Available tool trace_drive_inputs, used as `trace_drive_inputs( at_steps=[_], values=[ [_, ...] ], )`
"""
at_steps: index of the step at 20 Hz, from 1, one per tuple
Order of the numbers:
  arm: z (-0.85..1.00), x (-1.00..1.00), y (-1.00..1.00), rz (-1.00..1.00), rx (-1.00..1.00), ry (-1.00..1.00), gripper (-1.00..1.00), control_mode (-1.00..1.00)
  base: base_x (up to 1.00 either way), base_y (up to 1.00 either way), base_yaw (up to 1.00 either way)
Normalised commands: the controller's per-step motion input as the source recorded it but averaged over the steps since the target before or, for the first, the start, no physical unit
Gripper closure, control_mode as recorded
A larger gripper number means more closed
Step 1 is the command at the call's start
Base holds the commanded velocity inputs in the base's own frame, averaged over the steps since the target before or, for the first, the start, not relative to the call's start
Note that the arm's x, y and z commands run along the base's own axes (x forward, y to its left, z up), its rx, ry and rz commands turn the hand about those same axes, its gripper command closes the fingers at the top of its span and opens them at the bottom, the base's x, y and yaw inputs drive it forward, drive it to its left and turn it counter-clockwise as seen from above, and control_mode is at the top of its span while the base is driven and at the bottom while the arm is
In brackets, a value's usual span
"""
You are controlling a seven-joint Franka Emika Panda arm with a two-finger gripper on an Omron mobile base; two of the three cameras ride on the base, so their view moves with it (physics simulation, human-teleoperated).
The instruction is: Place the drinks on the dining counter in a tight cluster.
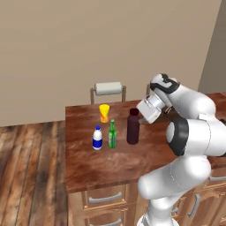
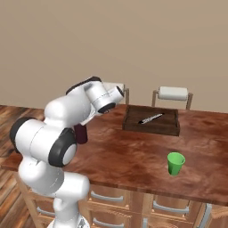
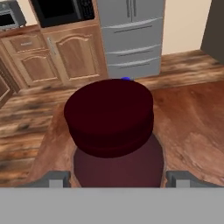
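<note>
The dark maroon bottle (image 1: 133, 128) stands upright on the dining counter (image 1: 97, 164), right of the slim green bottle (image 1: 112, 135) and the white bottle with a blue label (image 1: 97, 138). The yellow cup (image 1: 104, 113) sits just behind them. My gripper (image 1: 138, 120) reaches in from the right at the bottle's upper part. In the hand view the maroon bottle (image 3: 111, 118) sits between my gripper's (image 3: 118, 177) two fingertips, which are open and not yet touching it. In the right base view my arm hides most of the maroon bottle (image 2: 81, 134).
A chair with a white padded backrest stands behind the counter's far edge. In the right base view a dark wooden tray (image 2: 171, 128) holds a slim utensil, and a green cup (image 2: 176, 163) stands near the front. The counter's left edge (image 1: 66, 150) is close to the drinks.
</note>
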Motion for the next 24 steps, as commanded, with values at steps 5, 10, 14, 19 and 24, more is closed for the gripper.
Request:
trace_drive_inputs(
  at_steps=[5, 10, 14, 19, 24],
  values=[
    [-0.01, 0.00, 0.00, -0.09, 0.00, 0.00, 1.00, -1.00, 0.00, 0.00, 0.00],
    [-0.12, 0.00, 0.11, -0.02, 0.00, 0.00, 1.00, -1.00, 0.00, 0.00, 0.00],
    [-0.07, 0.08, 0.13, 0.00, 0.00, 0.00, 1.00, -1.00, 0.00, 0.00, 0.00],
    [-0.04, 0.05, 0.01, 0.00, 0.00, 0.00, 1.00, -1.00, 0.00, 0.00, 0.00],
    [-0.08, 0.10, 0.00, 0.00, 0.00, -0.01, 1.00, -1.00, 0.00, 0.00, 0.00]
  ],
)
